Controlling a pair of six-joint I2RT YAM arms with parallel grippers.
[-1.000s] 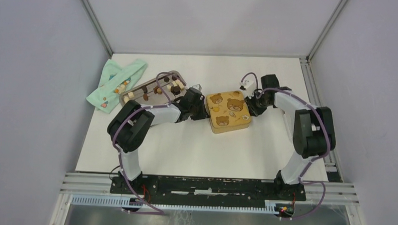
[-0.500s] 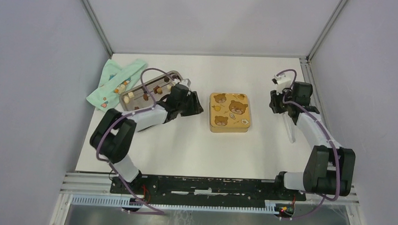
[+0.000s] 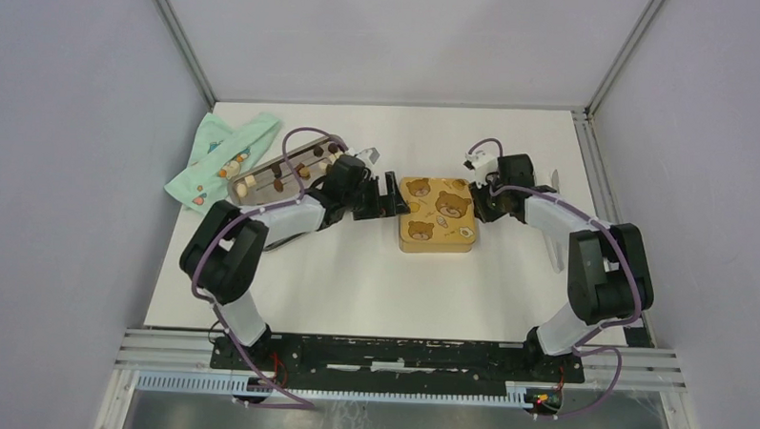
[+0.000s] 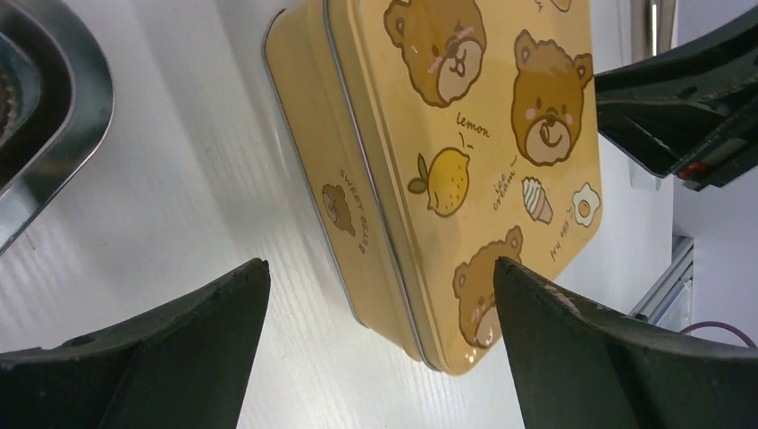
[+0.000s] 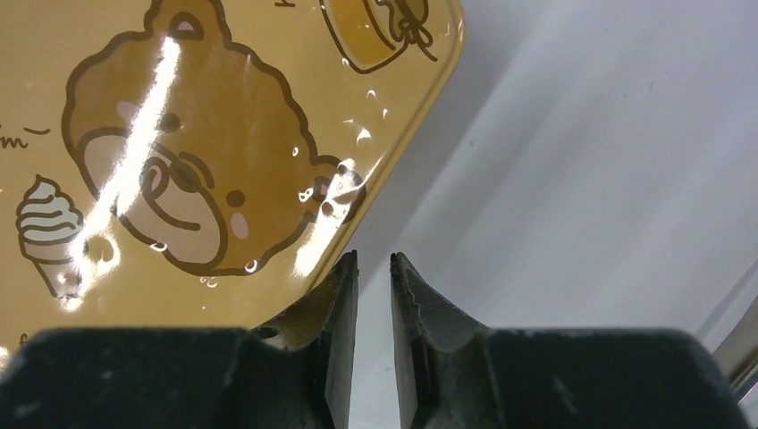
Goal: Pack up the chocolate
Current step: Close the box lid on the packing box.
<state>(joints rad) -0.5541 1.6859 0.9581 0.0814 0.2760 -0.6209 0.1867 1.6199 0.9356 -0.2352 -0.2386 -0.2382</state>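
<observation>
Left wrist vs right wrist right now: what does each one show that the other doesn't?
Left wrist only: the metal tray rim, the side wall of the gold bear tin, the left gripper wide open, and the right gripper beyond the tin. Right wrist only: that gripper's fingers up close, narrowly apart with nothing between them, at the lid's edge. Both: the tin's bear-printed lid and the white table.

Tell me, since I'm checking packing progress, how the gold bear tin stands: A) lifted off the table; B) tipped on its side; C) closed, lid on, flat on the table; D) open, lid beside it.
C: the left wrist view shows the gold bear tin with its lid seated, lying flat on the table.
</observation>
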